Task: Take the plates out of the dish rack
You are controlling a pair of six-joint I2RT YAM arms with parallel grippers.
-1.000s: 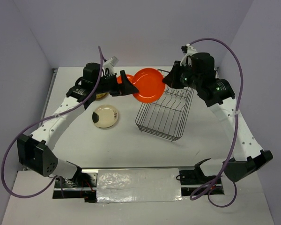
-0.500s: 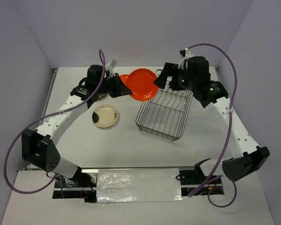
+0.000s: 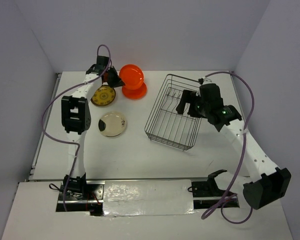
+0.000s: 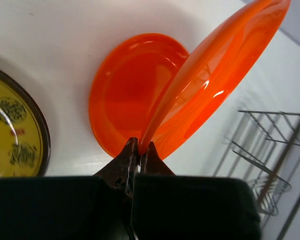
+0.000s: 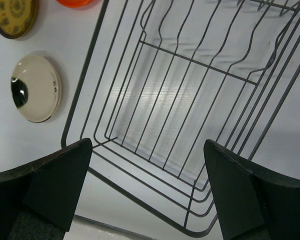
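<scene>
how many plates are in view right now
4: held orange plate tilted in the left fingers, flat orange plate on the table under it, yellow-brown plate beside that, cream plate further forward. None visible in the dish rack.

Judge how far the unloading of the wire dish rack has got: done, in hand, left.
Done: the dark grey wire dish rack holds no plates; a yellow-brown patterned plate, a cream-white plate and one orange plate lie on the table. In hand: the left gripper pinches a second orange plate, tilted above the first. Left: laying it down. The right gripper is open.
</scene>
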